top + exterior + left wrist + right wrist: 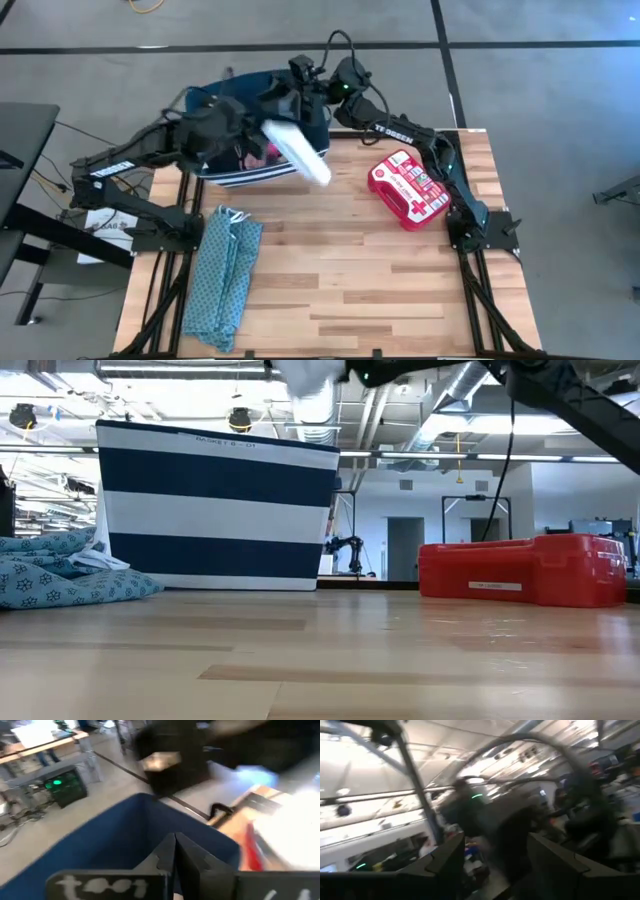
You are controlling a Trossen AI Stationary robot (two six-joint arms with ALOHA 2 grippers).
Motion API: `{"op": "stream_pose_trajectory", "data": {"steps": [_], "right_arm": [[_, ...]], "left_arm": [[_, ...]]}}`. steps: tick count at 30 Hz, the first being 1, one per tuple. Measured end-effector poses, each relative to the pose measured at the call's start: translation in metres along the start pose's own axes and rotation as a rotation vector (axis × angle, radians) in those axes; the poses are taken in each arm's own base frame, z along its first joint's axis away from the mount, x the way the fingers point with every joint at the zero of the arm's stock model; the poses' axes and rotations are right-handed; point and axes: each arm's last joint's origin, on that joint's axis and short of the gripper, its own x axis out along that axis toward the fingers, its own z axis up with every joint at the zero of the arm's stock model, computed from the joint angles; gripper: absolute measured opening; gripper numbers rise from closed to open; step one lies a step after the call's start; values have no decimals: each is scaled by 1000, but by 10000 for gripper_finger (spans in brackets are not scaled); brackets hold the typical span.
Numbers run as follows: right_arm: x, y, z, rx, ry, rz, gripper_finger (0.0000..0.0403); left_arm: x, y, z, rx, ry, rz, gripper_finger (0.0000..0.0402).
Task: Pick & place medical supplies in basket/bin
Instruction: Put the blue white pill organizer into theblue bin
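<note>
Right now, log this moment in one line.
left gripper: over bin, fingers shut | right gripper: at bin's rim, fingers open | white item: above bin's edge, holder unclear | red case: on table

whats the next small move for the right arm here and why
Probably wait until the white item is a little farther over the bin; which gripper holds it, if either, is unclear. In the high view it hangs by the bin's near-right rim, partly over the table, so a drop now might miss.

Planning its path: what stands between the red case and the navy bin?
Nothing on the table; bare wood separates red case from bin. A blurred white item hangs above the bin's rim.
</note>
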Motion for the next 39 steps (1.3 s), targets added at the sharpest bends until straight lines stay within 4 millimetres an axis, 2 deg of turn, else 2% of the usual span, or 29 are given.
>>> {"op": "stream_pose_trajectory", "data": {"steps": [2, 7, 11, 16, 26, 30, 35, 39], "right_arm": [[0, 4, 2, -2, 13, 18, 209], [-1, -2, 0, 2, 12, -23, 210], [-1, -10, -8, -18, 48, -119, 212], [-1, -11, -13, 1, 110, -82, 209], [10, -1, -23, 71, 200, 31, 205], [9, 10, -15, 97, 240, 65, 205], [9, 38, 2, 101, 291, 96, 205], [7, 78, 16, 52, 360, 100, 205]], "left_arm": [[-11, 11, 1, -18, -12, 19, 0], [-38, 37, -2, -63, -6, 22, 0], [-47, 48, -12, -68, 44, 77, 0], [-48, 49, -26, -22, 143, 110, 0], [-30, 13, -61, 76, 193, 25, 0], [-32, -4, -74, 103, 187, -46, 0], [-48, -26, -84, 132, 174, -181, 0], [-62, -51, -103, 171, 155, -323, 0]]}}
